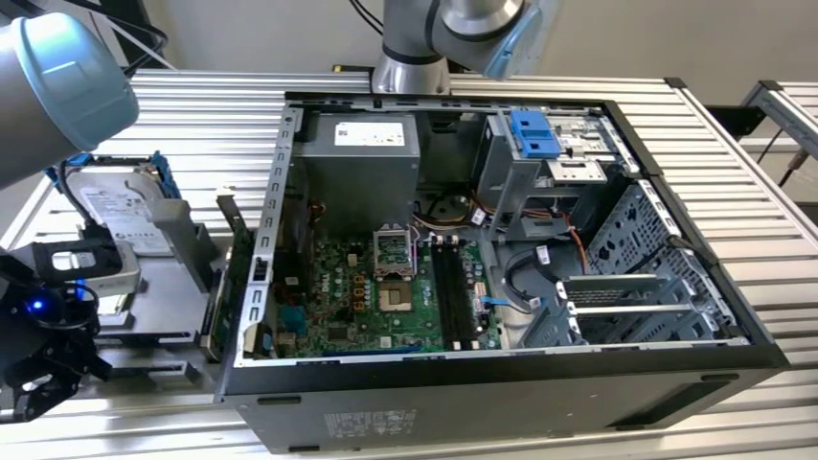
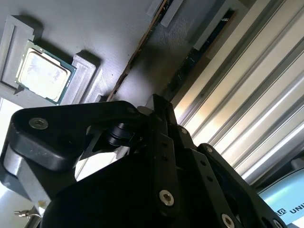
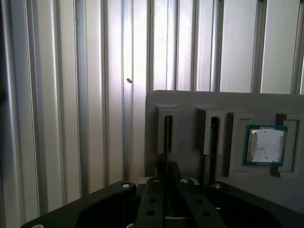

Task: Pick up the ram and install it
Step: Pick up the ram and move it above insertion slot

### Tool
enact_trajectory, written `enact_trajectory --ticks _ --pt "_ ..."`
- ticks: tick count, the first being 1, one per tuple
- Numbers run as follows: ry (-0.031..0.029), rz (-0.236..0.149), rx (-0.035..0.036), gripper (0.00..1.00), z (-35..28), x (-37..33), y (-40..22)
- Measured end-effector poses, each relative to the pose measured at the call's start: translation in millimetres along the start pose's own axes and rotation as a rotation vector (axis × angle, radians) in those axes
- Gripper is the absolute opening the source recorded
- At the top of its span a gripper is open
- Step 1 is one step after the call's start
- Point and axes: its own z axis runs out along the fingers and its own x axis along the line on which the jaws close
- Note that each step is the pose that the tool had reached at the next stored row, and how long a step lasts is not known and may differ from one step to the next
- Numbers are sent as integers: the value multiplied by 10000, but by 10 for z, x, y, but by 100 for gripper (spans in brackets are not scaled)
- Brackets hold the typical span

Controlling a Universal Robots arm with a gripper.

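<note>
Fingers [image 3: 153, 199] of the black gripper [image 3: 171, 172] are drawn close together. In the first wrist view they sit on either side of the near end of the ram [image 3: 167, 137], a thin, long, dark circuit-board stick, so I read them as pinched on it. The ram stands on its edge in a narrow slot of the flat grey plastic holder tray [image 3: 190, 102].

From the second wrist view I see the same stick [image 2: 142, 42] as a fine brownish line running across the grey holder [image 2: 95, 28] toward the fingers [image 2: 161, 128], which show hardly any gap.

A second dark stick [image 3: 212, 137] stands in the neighbouring slot, just beside the first and apart from the fingers. Past it, a small square silver chip with a green rim [image 3: 265, 145] lies flat in its own pocket of the tray; I also see it in the second wrist view [image 2: 42, 71]. The tray rests on the ribbed aluminium table [image 3: 71, 95].

On my exterior view the gripper [image 1: 36, 388] hangs low at the lower corner on the exterior view's left, close to the grey holder [image 1: 153, 316]. A silver hard drive in a blue bracket [image 1: 122, 206] stands above it. The open black computer case [image 1: 511, 383] fills the middle of the frame, well apart from the gripper. Its green motherboard [image 1: 371, 297] and long black memory slots [image 1: 447, 287] lie exposed.
</note>
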Motion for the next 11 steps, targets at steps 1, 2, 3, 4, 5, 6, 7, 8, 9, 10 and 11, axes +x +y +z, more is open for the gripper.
enact_trajectory --ticks 1,2,3,4,5,6,7,8,9,10,11 --pt "-1 0 1 0 -1 0 0" --pt "-5 0 5 0 -6 -1 -1" --pt "-6 0 7 0 -20 -2 -1" --pt "-3 0 3 0 -41 -3 -1" --pt "-1 1 1 0 -63 -4 -1" --pt "-1 0 1 0 -86 -5 -2" --pt "-1 0 1 0 -108 -6 -2" --pt "-3 0 2 0 -132 -7 -3" --pt "-1 1 1 0 -153 -8 -3" --pt "-1 1 2 0 -170 -9 -3" --pt "-1 1 1 0 -188 -10 -4"
